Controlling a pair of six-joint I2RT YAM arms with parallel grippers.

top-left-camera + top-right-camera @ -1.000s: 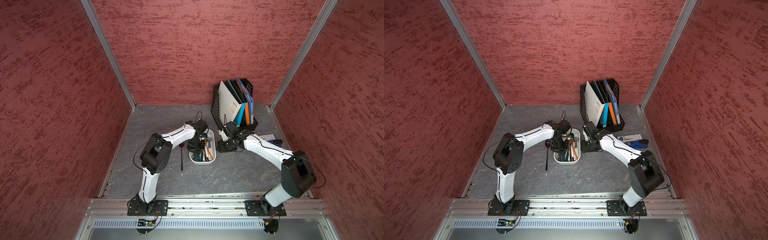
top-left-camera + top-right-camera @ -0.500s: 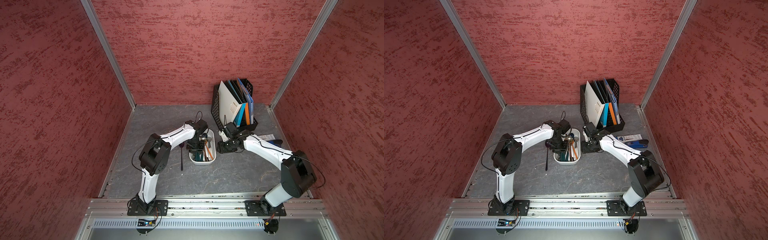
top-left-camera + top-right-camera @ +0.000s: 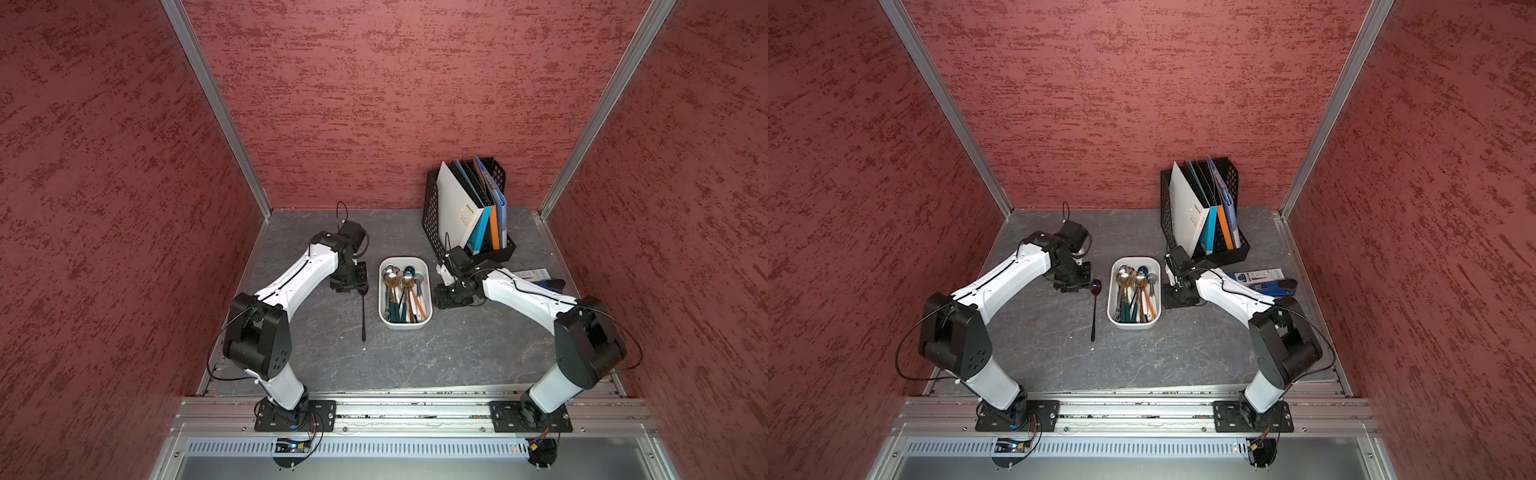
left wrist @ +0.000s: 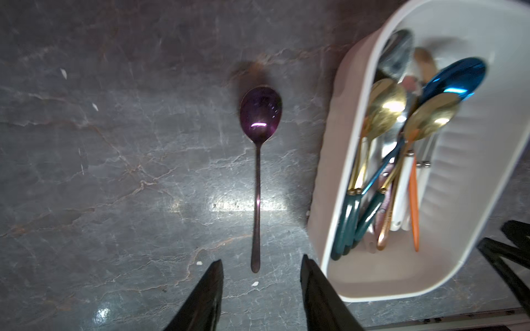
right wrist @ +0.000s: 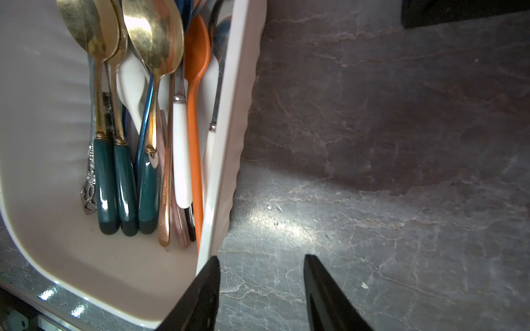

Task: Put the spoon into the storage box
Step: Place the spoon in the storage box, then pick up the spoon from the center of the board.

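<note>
A dark purple spoon (image 4: 259, 120) lies flat on the grey table just left of the storage box, handle toward the front (image 3: 363, 316) (image 3: 1094, 316). The storage box (image 3: 405, 326) (image 3: 1133, 325) (image 4: 459, 229) (image 5: 43, 114) is a white bin holding several spoons, gold, blue, orange and white. My left gripper (image 3: 349, 286) (image 3: 1073, 286) (image 4: 262, 259) hovers open by the spoon's bowl end, nothing between its fingers. My right gripper (image 3: 446, 299) (image 3: 1173, 301) (image 5: 261, 256) stands open and empty just outside the box's right wall.
A black perforated file rack (image 3: 432, 216) (image 3: 1167, 208) with folders stands behind the right gripper. A blue hand tool (image 3: 1273, 287) and a printed packet (image 3: 1258, 275) lie at the right. Red walls close in three sides.
My left gripper has moved left, from over the storage box to beside the purple spoon on the table, and its jaws have opened. The right arm has stayed still.
</note>
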